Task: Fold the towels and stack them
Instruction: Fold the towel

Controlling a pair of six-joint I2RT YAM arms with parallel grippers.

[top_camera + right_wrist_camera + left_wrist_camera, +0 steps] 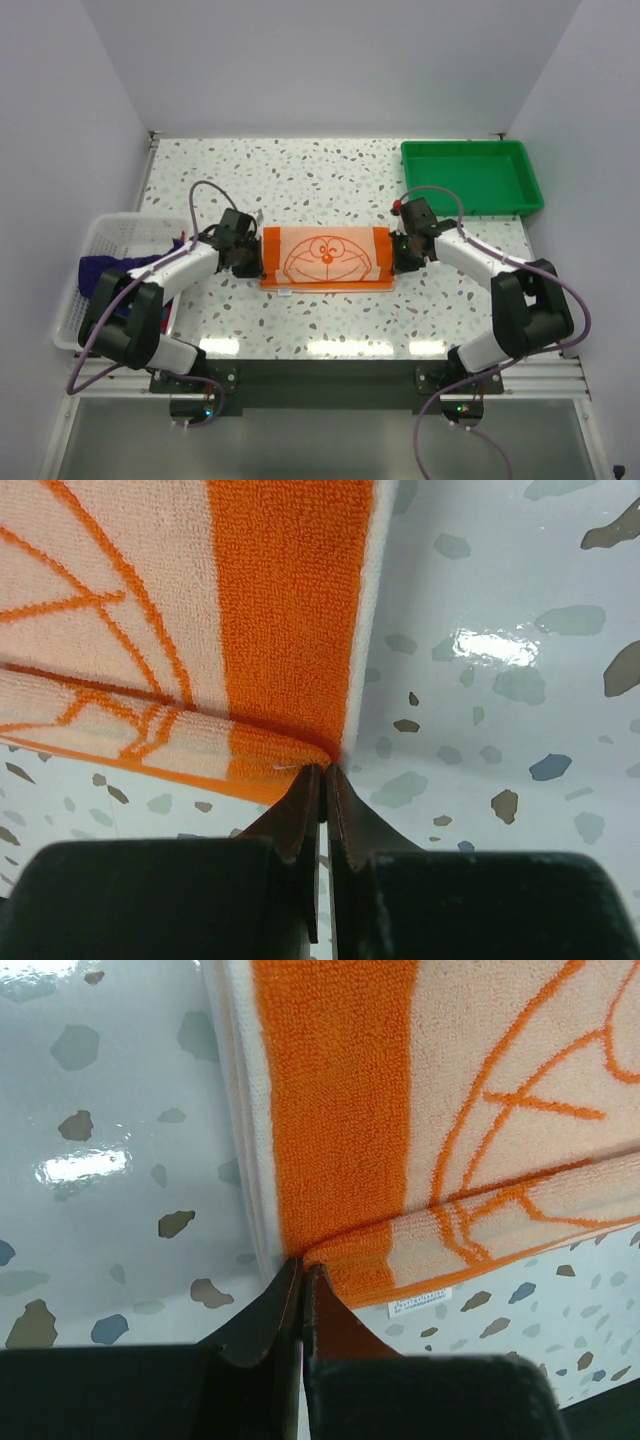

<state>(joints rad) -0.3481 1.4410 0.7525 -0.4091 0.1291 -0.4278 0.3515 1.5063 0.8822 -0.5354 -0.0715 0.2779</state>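
Terry cloth, orange with a paler centre panel: we list an orange-and-white towel (327,257) lying about the middle of the desk (300,170), roughly midway between its left and right edges, with its long sides running parallel to the near edge. A cat face drawn in orange line faces up. Along the near side we see a narrow strip of the cloth turned over onto itself, and the left wrist view shows a small white label (420,1302) at that turned edge. Left tool (258,262): fingers pressed together, pinching the towel's left near corner where the orange band meets the turned strip. Right tool (398,252): fingers likewise pressed together on the right near corner. Both arms reach in from the near edge, one at each short end of the towel. Further items: a green tray (472,178) at the far right corner of the desk; a white mesh basket (100,235) against the left edge, holding a dark purple towel (105,268) bunched inside. Desk surface is pale speckled stone, glossy with light reflections near the towel.
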